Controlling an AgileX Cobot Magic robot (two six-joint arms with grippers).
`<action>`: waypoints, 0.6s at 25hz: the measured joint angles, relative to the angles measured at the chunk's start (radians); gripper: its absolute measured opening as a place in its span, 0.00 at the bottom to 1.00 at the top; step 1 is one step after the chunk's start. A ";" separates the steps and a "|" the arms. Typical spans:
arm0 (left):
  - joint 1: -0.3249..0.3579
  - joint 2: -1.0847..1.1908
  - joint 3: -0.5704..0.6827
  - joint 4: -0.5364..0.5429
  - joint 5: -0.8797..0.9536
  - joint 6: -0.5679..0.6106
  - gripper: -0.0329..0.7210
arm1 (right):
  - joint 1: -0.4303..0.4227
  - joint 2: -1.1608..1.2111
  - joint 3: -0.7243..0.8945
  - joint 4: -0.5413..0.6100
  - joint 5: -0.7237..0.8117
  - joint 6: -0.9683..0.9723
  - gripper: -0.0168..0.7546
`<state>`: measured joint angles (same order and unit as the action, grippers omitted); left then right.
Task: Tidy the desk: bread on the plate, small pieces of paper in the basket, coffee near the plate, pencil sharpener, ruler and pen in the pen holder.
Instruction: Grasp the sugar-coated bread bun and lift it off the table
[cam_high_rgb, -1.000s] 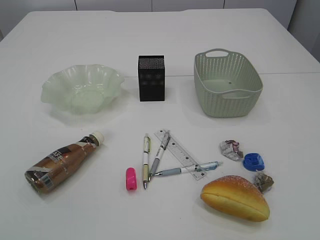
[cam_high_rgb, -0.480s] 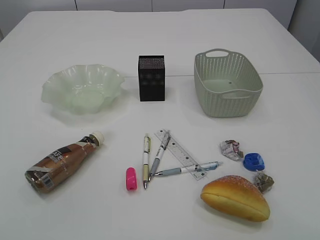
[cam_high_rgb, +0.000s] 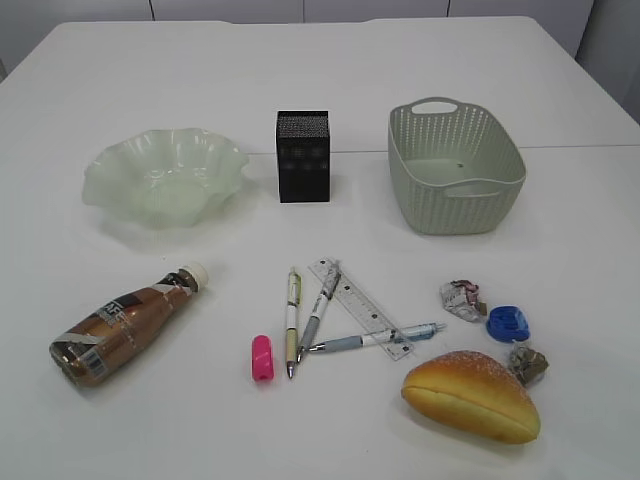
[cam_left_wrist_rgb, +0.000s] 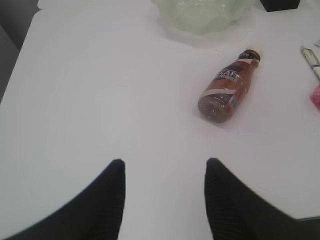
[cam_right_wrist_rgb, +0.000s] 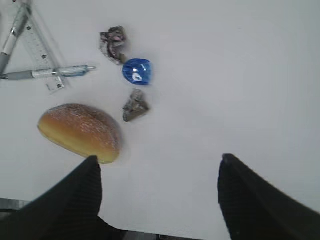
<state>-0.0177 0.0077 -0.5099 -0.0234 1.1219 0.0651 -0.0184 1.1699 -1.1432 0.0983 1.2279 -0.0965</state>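
Note:
The bread (cam_high_rgb: 470, 395) lies at the front right, and in the right wrist view my open right gripper (cam_right_wrist_rgb: 160, 158) hovers just right of the bread (cam_right_wrist_rgb: 80, 131), empty. Crumpled pieces of paper (cam_high_rgb: 462, 297) (cam_high_rgb: 527, 364) flank a small blue object (cam_high_rgb: 508, 322). Three pens (cam_high_rgb: 292, 320) and the clear ruler (cam_high_rgb: 360, 308) lie mid-table, beside a pink pencil sharpener (cam_high_rgb: 262, 357). The coffee (cam_high_rgb: 125, 322) lies on its side at the front left. My left gripper (cam_left_wrist_rgb: 165, 162) is open and empty, short of the coffee (cam_left_wrist_rgb: 230, 87). At the back stand the plate (cam_high_rgb: 165, 180), pen holder (cam_high_rgb: 303, 157) and basket (cam_high_rgb: 455, 168).
Neither arm shows in the exterior view. The table's front edge (cam_left_wrist_rgb: 20, 55) runs close to the left gripper and passes under the right one. Bare white tabletop lies between the front objects and the back row.

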 joint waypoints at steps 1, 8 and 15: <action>0.000 0.000 0.000 0.000 0.000 0.000 0.54 | 0.000 0.044 -0.018 0.026 0.000 -0.029 0.75; 0.000 0.000 0.000 0.000 0.000 0.000 0.54 | 0.006 0.208 -0.061 0.235 0.000 -0.545 0.75; 0.000 0.000 0.000 0.000 0.000 0.000 0.54 | 0.079 0.218 -0.061 0.231 0.000 -0.775 0.75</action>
<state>-0.0177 0.0077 -0.5099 -0.0234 1.1219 0.0651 0.0601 1.3880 -1.2046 0.3289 1.2279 -0.8719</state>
